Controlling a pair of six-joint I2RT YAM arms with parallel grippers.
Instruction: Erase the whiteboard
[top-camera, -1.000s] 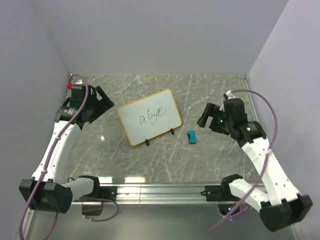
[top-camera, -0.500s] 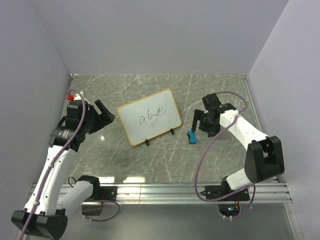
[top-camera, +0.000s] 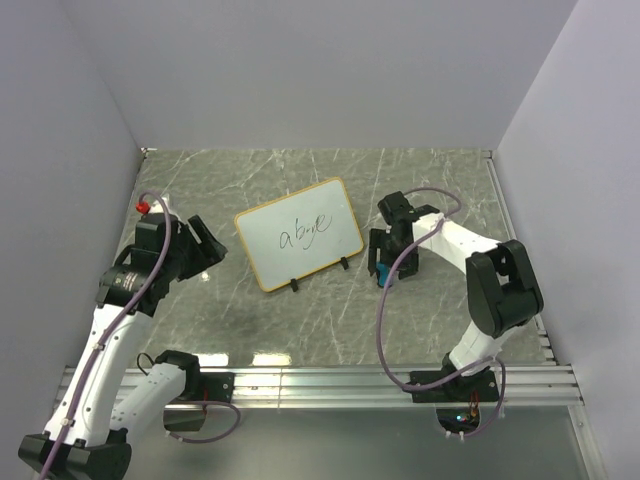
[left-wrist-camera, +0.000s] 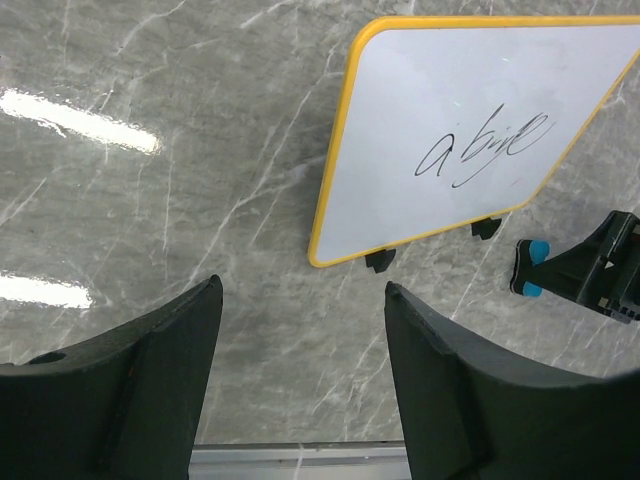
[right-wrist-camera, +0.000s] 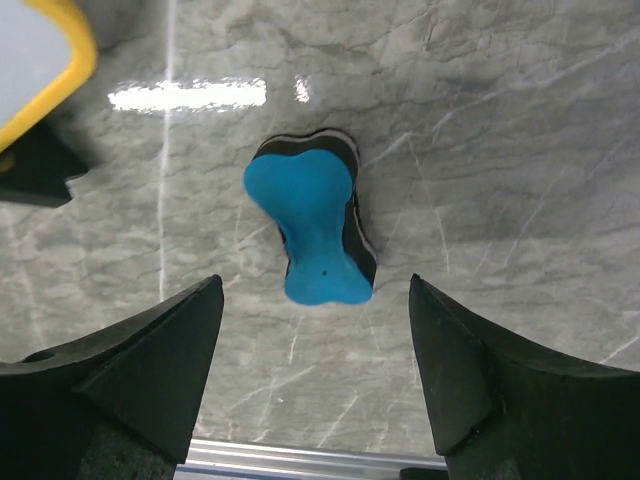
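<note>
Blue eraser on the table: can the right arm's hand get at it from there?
Probably yes. The right hand hangs open directly over the blue eraser, nothing between them, and the whiteboard lies off to one side.

The whiteboard (top-camera: 300, 236) lies tilted at the centre of the frame on the grey marble table (top-camera: 300, 330). It bears a short handwritten scrawl, and its two black feet sit along its lower edge. At centre left, the left gripper (top-camera: 208, 243) hangs just beside the board's left edge without touching it. Right of centre, the right gripper (top-camera: 386, 266) points down over the small blue eraser (top-camera: 380, 272), which is partly hidden beneath it.
</note>
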